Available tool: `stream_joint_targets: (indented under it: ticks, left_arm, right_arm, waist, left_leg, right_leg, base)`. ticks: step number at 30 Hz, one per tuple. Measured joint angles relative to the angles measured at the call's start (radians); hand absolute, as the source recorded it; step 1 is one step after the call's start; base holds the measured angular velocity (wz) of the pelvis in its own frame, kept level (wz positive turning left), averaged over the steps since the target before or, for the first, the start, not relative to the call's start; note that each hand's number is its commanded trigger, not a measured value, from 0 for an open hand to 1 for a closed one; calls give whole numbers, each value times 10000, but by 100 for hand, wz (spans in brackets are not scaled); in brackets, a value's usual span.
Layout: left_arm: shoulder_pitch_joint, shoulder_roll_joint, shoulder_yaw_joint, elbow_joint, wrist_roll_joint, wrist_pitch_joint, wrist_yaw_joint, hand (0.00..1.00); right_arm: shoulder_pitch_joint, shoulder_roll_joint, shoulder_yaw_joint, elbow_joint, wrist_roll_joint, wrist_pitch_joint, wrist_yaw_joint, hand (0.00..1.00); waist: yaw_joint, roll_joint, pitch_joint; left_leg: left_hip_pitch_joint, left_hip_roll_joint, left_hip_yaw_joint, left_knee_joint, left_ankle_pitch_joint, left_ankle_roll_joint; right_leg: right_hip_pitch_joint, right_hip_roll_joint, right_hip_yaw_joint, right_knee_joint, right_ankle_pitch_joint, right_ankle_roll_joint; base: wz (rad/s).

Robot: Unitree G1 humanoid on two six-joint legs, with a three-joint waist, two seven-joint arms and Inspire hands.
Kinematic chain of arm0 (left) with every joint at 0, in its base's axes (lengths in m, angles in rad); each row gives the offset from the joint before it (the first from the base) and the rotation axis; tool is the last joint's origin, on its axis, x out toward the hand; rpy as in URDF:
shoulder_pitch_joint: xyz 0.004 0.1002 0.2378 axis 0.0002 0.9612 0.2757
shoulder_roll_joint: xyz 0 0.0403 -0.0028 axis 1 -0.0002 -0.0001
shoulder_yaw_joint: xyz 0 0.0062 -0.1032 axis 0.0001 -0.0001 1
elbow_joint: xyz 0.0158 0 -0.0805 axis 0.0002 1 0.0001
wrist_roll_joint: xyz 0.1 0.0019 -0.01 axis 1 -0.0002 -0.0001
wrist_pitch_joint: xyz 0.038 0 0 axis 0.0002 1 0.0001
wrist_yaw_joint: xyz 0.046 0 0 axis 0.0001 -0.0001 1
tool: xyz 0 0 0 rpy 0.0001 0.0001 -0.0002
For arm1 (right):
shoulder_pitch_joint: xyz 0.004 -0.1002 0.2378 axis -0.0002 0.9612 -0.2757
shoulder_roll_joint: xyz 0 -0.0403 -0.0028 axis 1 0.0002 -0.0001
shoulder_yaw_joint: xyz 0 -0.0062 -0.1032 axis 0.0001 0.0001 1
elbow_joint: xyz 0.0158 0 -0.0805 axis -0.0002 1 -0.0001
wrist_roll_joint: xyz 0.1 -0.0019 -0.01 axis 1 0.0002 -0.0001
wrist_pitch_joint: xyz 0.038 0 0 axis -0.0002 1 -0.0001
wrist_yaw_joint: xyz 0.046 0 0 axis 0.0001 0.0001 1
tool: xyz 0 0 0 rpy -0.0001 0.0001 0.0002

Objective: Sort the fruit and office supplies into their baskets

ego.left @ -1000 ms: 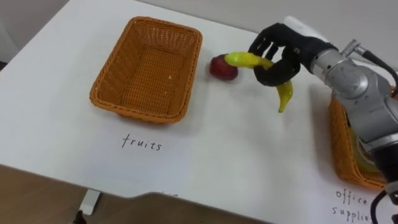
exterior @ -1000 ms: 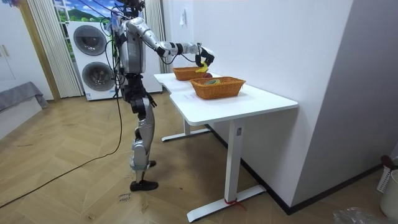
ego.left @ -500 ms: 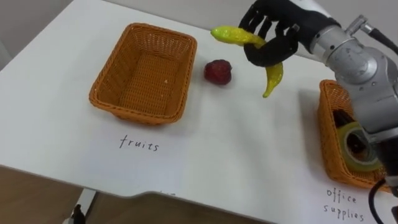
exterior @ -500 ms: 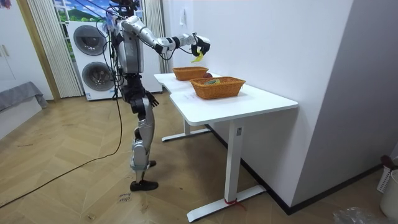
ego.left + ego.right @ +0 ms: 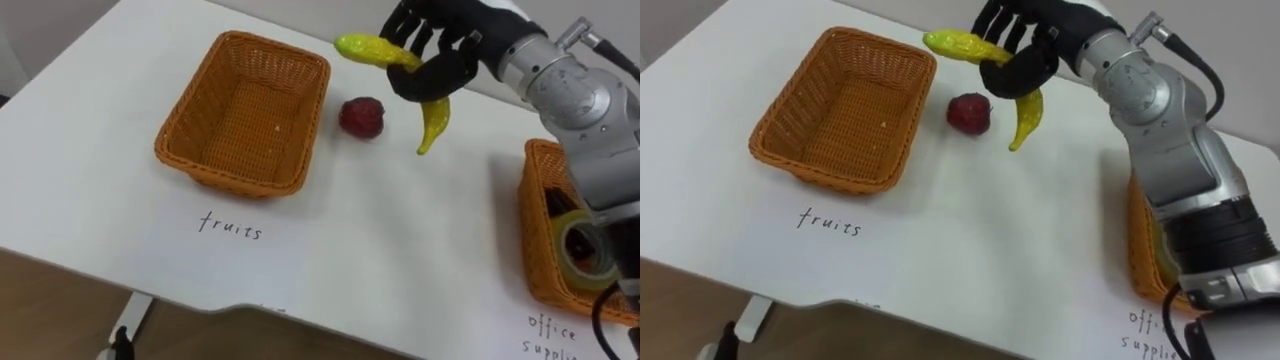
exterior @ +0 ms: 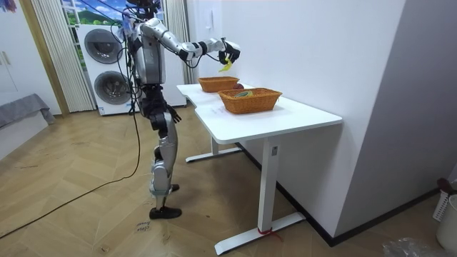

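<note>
Between two baskets (image 5: 245, 110) (image 5: 533, 230), right hand (image 5: 440, 72) holds one banana (image 5: 372, 49); one red fruit (image 5: 362, 116) nearby.

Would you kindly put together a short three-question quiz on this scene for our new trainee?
1. True or false: the red fruit lies inside the fruit basket.
2. Multiple choice: what is the right hand shut on? A a stapler; B the banana; C the red fruit.
3. Short answer: which basket holds the tape roll?

Key:
1. False: it lies on the table beside that basket.
2. B
3. The office-supplies basket, on the robot's right.
</note>
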Motion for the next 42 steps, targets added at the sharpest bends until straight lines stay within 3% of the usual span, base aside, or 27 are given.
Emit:
stream_joint_targets:
  ticks: [5, 13, 20, 37, 42]
  left_arm:
    - [-2, 4, -60, -158, -26, 146, -24, 0]
    - [14, 49, -84, -246, -20, 186, -84, 0]
    - [51, 100, -81, -274, 74, 192, -158, 0]
    - [19, 137, -78, -351, 289, 366, -139, 0]
    - [11, 148, -83, -358, 1070, 371, -3, 0]
  right_arm:
    - [-1, 108, 284, -1, -115, 103, 145, 100]
    - [-2, 210, 338, 14, 11, 88, 132, 100]
    - [-2, 356, 688, 15, -764, 121, 144, 100]
    - [-527, 428, 1639, -646, -2014, 176, 134, 100]
    - [-557, 428, 1977, -647, -2727, 180, 135, 100]
  waist:
    - [238, -143, -24]
    - [632, -161, 0]
    - [887, -304, 143]
    - [1451, -402, 102]
    - [1691, -428, 82]
  left_leg:
    - [-20, -18, -153, 6, 1, 1]
    - [88, -16, -421, -14, 1, 0]
    - [-43, -36, -558, 6, 1, -3]
    - [-310, -109, -685, 227, 2, -9]
    - [-329, -121, -737, 208, 2, -8]
  right_leg:
    - [42, -6, 10, 0, 0, 0]
    - [263, 27, -61, -14, -6, 1]
    - [225, 35, -119, -15, -35, 7]
    - [135, -9, -525, -5, -34, 7]
    - [112, -12, -529, -5, -34, 7]
  base:
    - [12]
    - [12]
    - [7]
    - [2]
    - [2]
